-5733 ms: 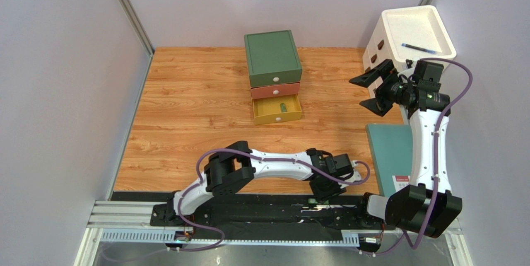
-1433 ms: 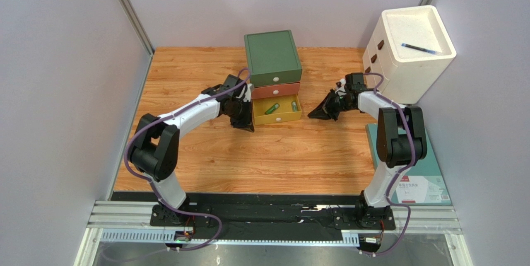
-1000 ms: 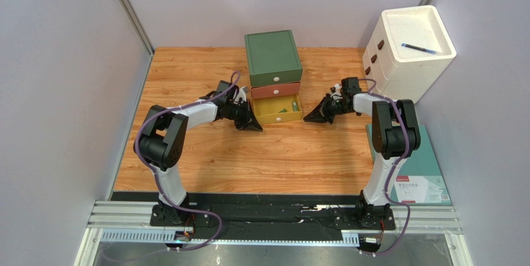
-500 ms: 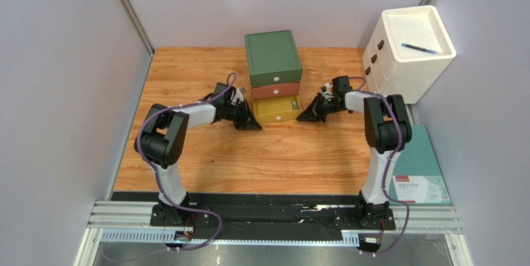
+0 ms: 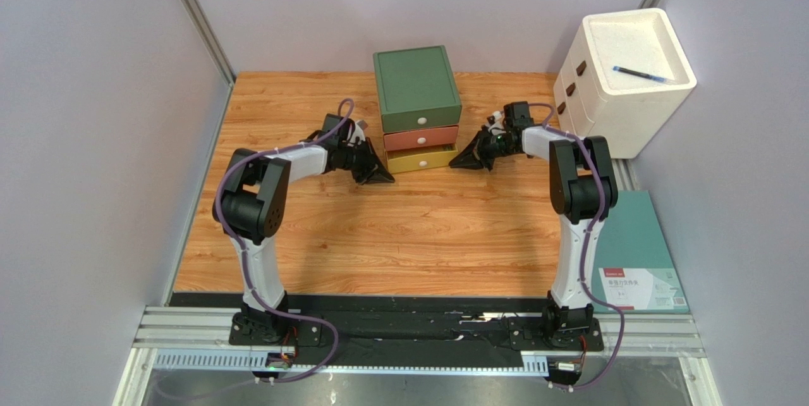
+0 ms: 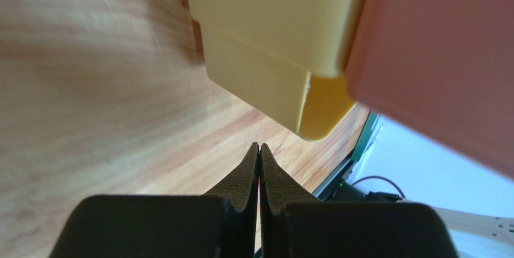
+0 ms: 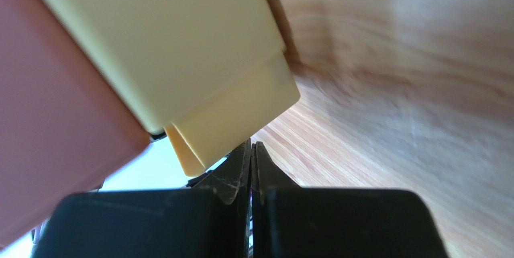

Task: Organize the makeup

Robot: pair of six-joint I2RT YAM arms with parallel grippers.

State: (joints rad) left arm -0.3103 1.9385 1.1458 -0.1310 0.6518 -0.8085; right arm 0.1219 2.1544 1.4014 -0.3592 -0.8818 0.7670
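Looking at this setup, you're bracketing the yellow drawer (image 5: 421, 161) from both sides. The left fingers (image 5: 380, 175) are sitting by its left front corner and the right fingers (image 5: 463, 161) by its right one, both low over the bench (image 5: 427, 235). Both pairs are pressed flat together and gripping nothing. My guess is you're using them as blunt pushers, so the drawer is going in evenly and not jamming crooked. I can't tell from the wrist views whether either tip is actually touching the corner.

The drawer front is sticking out just a bit past the red drawer (image 5: 420, 138) above it, so it's nearly shut but not flush. The makeup isn't showing anywhere; if it's inside that yellow drawer, it's hidden. The white cabinet (image 5: 591, 93) on the right is carrying only a blue pen (image 5: 644, 73) on top.
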